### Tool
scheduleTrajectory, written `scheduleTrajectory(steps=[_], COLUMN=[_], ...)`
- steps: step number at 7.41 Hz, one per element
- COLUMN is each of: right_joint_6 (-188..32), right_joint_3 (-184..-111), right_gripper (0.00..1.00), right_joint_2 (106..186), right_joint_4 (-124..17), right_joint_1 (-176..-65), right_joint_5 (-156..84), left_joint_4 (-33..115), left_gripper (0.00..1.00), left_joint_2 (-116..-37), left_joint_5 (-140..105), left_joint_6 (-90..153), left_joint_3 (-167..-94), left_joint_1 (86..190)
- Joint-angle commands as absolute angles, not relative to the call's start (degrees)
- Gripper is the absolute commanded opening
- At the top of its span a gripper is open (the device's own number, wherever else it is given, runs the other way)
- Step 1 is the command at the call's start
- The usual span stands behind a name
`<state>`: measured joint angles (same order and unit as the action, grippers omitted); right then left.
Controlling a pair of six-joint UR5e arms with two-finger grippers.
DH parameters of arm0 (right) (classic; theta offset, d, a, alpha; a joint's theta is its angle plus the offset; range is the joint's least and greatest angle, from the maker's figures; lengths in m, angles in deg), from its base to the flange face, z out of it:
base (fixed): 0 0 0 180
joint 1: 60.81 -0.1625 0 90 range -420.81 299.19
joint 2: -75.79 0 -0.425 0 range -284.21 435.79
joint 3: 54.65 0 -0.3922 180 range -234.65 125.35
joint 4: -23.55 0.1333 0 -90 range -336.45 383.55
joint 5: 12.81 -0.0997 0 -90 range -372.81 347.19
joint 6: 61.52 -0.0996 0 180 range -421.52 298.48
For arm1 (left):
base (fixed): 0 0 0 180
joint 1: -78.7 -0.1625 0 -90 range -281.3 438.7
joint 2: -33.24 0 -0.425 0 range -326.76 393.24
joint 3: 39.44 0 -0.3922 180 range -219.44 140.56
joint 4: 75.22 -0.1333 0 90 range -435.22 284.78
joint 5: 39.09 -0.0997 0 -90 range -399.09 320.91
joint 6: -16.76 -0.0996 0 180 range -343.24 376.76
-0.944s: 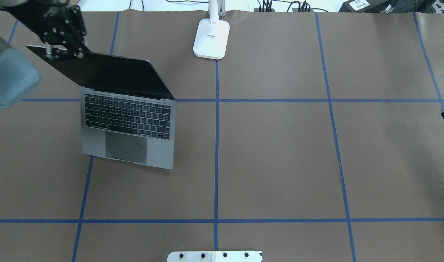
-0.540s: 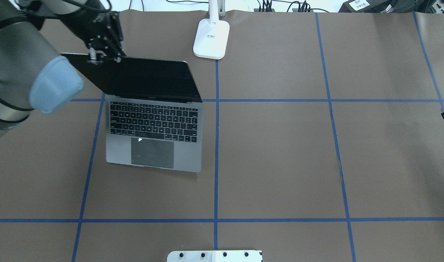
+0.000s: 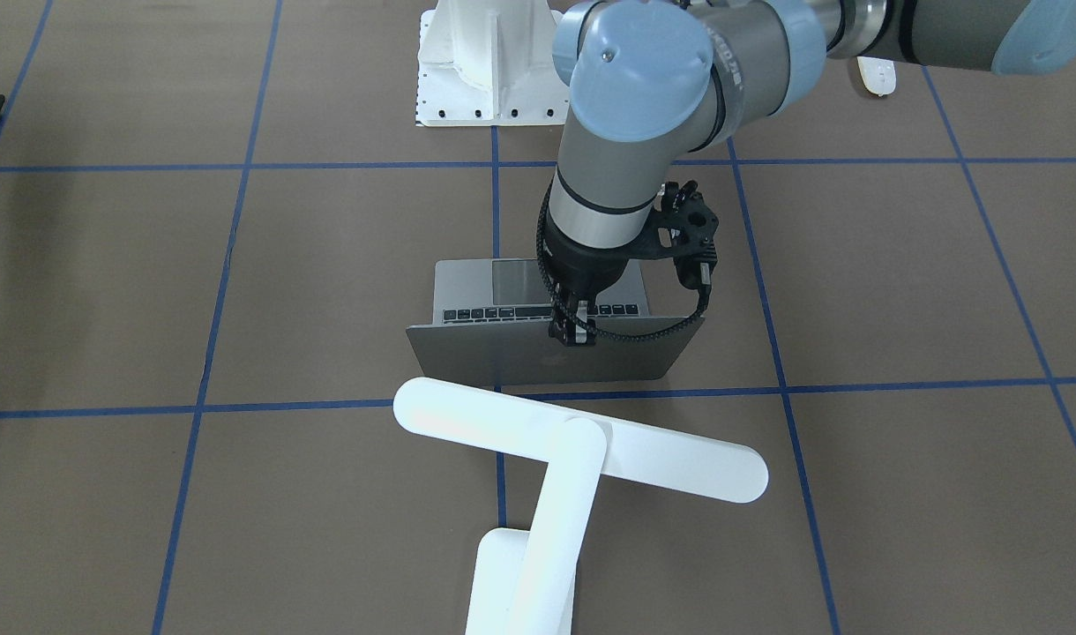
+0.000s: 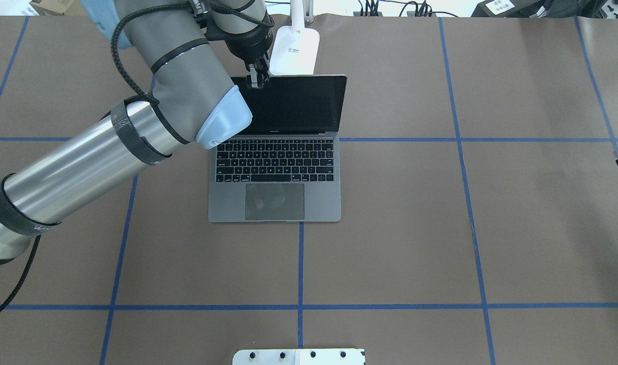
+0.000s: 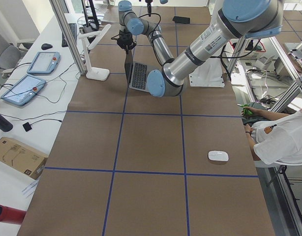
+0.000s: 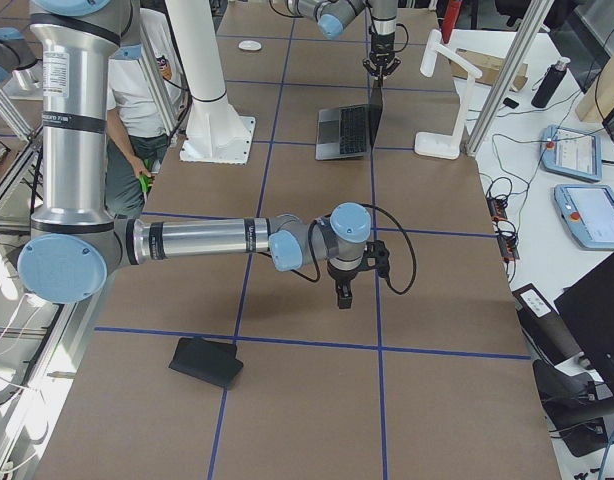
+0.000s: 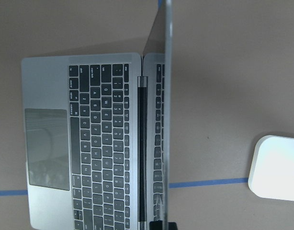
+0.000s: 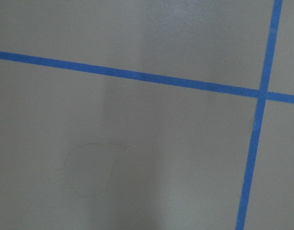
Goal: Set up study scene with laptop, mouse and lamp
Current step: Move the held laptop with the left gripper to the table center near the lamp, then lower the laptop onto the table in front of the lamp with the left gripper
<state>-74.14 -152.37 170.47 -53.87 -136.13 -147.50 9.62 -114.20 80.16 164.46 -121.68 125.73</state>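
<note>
As seen from overhead, clenched on the top edge of the laptop (image 4: 275, 203) lid near its 11 o'clock corner: left gripper (image 4: 257, 81). Lid raised, keyboard toward 6 o'clock, lamp (image 4: 299, 50) base just beyond at 12 o'clock. From the left-end camera, mouse (image 5: 218, 156) well apart on the table (image 4: 415, 228), at 5 o'clock of the laptop. No telling whether spread or clenched for the right gripper (image 6: 344, 295), hanging above the table.

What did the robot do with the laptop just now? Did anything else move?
The left gripper, jaws clamped on the screen's top edge throughout, carried the laptop to the robot's right, onto the middle blue line, and turned it square, in front of the lamp. The lamp stayed put.
</note>
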Motion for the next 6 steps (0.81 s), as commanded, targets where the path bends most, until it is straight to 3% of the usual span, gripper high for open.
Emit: scheduleTrajectory(steps=[1, 6], right_joint_6=[-74.1, -74.1], right_joint_3=[-152.4, -152.2], right_gripper=[0.99, 0.99], right_joint_2=[170.5, 171.1], right_joint_4=[-53.9, -53.9], right_joint_1=[-136.1, -136.1], right_joint_5=[-147.5, -147.5], left_joint_4=[11.9, 11.8], left_gripper=[0.00, 0.00], left_joint_2=[-115.0, -115.3], left_joint_5=[79.9, 79.9], left_joint_6=[164.0, 157.6], left_joint_3=[-118.5, -117.1], left_joint_1=[125.7, 126.9])
